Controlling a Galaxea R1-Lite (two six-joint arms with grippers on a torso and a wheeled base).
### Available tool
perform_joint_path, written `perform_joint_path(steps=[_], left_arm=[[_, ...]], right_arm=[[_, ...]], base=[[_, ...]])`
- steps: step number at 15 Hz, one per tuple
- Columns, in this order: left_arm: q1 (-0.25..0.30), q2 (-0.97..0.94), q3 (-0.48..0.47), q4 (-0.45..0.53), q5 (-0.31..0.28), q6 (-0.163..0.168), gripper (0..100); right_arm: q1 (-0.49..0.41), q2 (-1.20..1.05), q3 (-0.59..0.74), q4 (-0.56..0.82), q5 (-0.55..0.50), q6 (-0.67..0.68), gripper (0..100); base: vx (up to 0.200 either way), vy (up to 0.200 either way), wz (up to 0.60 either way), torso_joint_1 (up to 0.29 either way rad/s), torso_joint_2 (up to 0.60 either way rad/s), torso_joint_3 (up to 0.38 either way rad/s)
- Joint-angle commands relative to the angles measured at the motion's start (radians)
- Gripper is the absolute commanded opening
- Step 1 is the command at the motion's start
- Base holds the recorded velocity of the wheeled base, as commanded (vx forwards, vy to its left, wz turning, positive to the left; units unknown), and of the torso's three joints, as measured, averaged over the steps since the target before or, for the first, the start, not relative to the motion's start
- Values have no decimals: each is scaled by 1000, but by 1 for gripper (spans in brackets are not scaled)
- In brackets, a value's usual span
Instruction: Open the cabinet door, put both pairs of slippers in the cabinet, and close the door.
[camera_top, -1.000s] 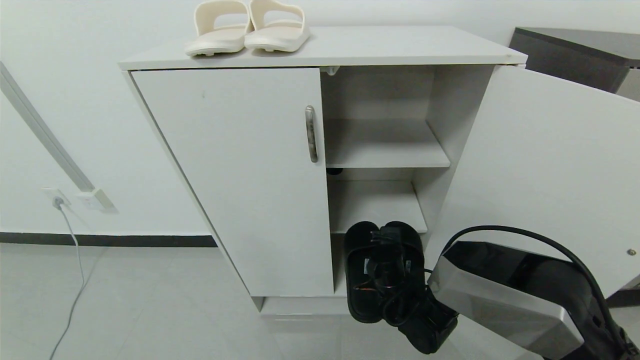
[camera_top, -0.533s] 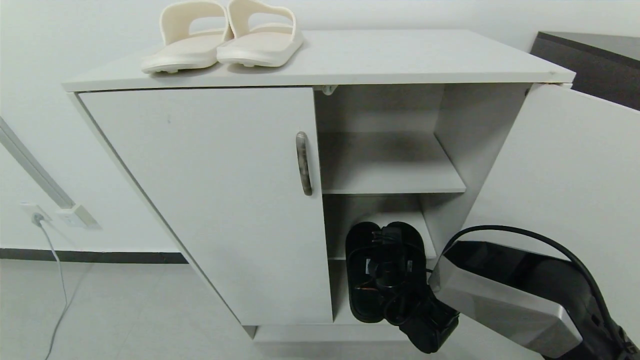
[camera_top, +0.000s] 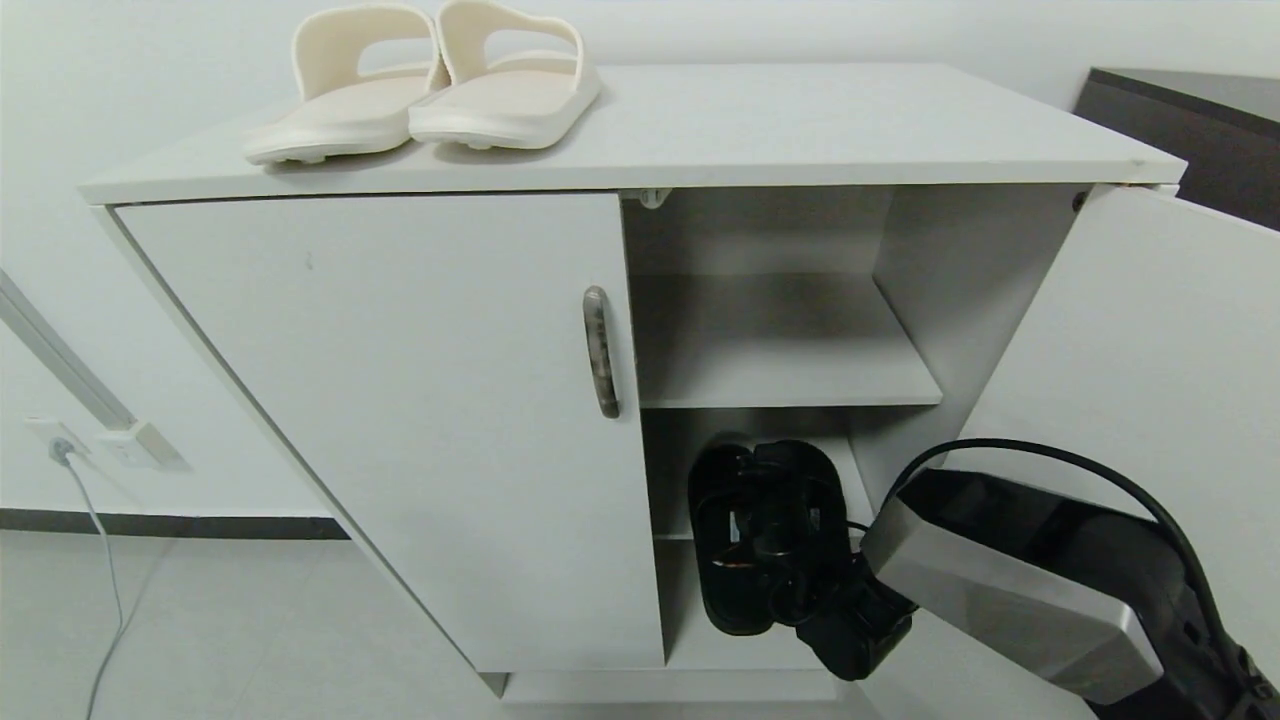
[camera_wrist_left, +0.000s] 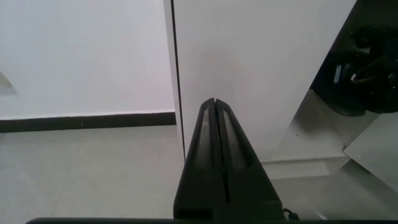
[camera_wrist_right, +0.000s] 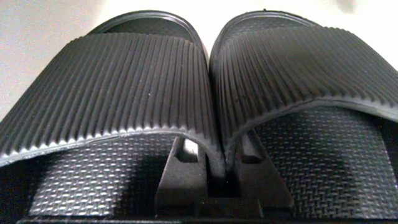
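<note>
A pair of black slippers hangs soles-in at the open right half of the white cabinet, in front of its lower compartments. My right gripper is shut on them; in the right wrist view its fingers pinch the two ribbed straps together. A cream pair of slippers rests on the cabinet top at the left. The right door is swung open; the left door with its handle is closed. My left gripper is shut on nothing, low beside the left door's outer edge.
The upper shelf is bare. A wall outlet with a cable sits low on the left wall. Dark furniture stands behind the open door. Grey floor lies open to the cabinet's left.
The whole head view has shifted as the camera came closer to the cabinet. Against the cabinet, my right gripper with the black slippers now sits nearer the opening.
</note>
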Motion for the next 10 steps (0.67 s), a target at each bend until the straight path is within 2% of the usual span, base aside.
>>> perform_joint_path(steps=[1, 7, 10], left_arm=[[0, 1, 0, 0, 0, 1, 0], [0, 1, 0, 0, 0, -1, 0], [0, 1, 0, 0, 0, -1, 0]], right_arm=[[-22, 27, -103, 54, 2, 1, 0], [-68, 121, -379, 195, 1, -1, 0], [-82, 153, -461, 243, 2, -1, 0]], base=[[0, 0, 0, 0, 0, 0], [0, 0, 0, 0, 0, 0], [0, 0, 0, 0, 0, 0]])
